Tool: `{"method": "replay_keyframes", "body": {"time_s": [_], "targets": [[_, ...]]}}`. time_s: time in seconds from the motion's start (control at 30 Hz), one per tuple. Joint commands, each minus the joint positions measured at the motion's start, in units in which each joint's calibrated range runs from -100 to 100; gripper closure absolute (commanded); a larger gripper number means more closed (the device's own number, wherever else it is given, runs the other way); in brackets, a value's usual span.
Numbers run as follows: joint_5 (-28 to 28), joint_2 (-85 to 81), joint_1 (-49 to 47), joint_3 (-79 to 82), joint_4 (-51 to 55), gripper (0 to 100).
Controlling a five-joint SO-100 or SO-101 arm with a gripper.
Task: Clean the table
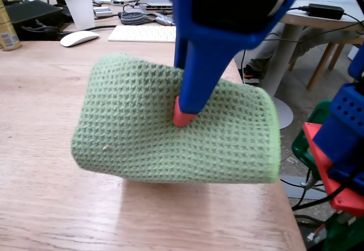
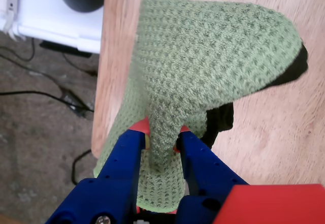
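Fixed view, upper left of frame: a can (image 1: 7,28) at the edge, dark clutter, a white paper cup (image 1: 80,9), a white mouse (image 1: 79,38), then a keyboard (image 1: 143,33) at top centre. All sat at the far side of the table (image 1: 45,148), the pale wood-grain desk that filled the left and lower frame.

Centre of frame: a green waffle-weave cloth (image 1: 142,126), bunched and lifted, a shadow under its lower edge, so most of it looked clear of the wood. The blue arm came down from top centre and the gripper (image 1: 182,116), red-tipped, was pressed into the cloth's middle fold.

Right of frame: a round white table (image 1: 318,12) at upper right, floor below it, and blue, red and green printed parts at the right edge.

Wrist view: floor and cables at left, table edge running down left of centre, cloth (image 2: 213,46) draped over the wood from centre to right. At bottom centre the gripper (image 2: 161,138) pinched a ridge of cloth between its two blue fingers, closed tight on it.

Step, as judged: cloth grasped, wiping pass in hand or about to start. Next move likely called for lowering the cloth flat onto the wood and dragging it across without loosening the pinch, staying off the near table edge.
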Motion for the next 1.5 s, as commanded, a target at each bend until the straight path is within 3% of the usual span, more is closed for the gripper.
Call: {"method": "replay_keyframes", "body": {"time_s": [0.0, 0.17, 0.23, 0.4, 0.57, 0.7, 1.03, 1.13, 1.23, 1.37, 1.47], "targets": [[0.15, 2.13, -0.69, -7.1, -1.23, 100], [-0.29, 9.16, -2.21, -12.86, -2.05, 100], [-0.44, 13.45, -6.27, -11.26, -7.96, 100], [0.05, 19.11, -10.0, 2.34, -17.57, 100], [0.24, 24.43, -7.46, 13.47, -24.05, 100], [1.12, 24.68, 10.31, 13.57, -23.56, 100], [14.8, 26.57, 54.47, 11.87, -23.56, 100], [17.73, 31.55, 63.61, 2.62, -23.4, 100], [22.32, 44.58, 77.31, -18.62, -22.17, 100], [25.69, 60.19, 83.91, -39.85, -22.08, 100], [25.69, 61.99, 84.59, -41.93, -22.0, 100]]}}
